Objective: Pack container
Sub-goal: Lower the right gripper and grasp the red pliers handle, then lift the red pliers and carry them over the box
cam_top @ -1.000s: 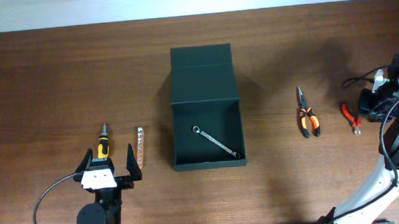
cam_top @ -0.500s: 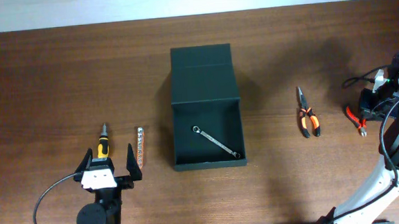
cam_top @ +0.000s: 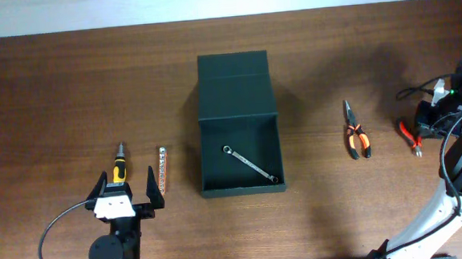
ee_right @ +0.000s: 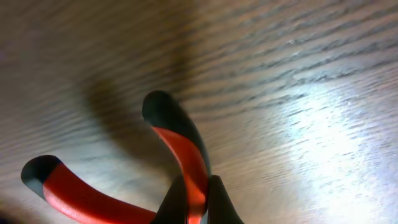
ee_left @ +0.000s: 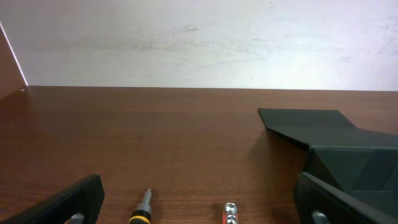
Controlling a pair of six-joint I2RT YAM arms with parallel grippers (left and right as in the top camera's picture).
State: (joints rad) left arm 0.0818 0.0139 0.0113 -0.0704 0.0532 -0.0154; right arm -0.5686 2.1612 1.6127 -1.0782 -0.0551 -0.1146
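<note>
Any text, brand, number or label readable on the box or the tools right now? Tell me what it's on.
None readable.
The container, wrench, screwdriver, orange pliers and red pliers show no lettering in any view.
The strip beside the screwdriver has marks too small to read.

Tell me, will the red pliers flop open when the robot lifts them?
Maybe: the right gripper pinches just one handle of the red pliers, so the other could swing. The rubbery-looking grips likely resist slipping. They look stiff, unlikely to bend.
</note>
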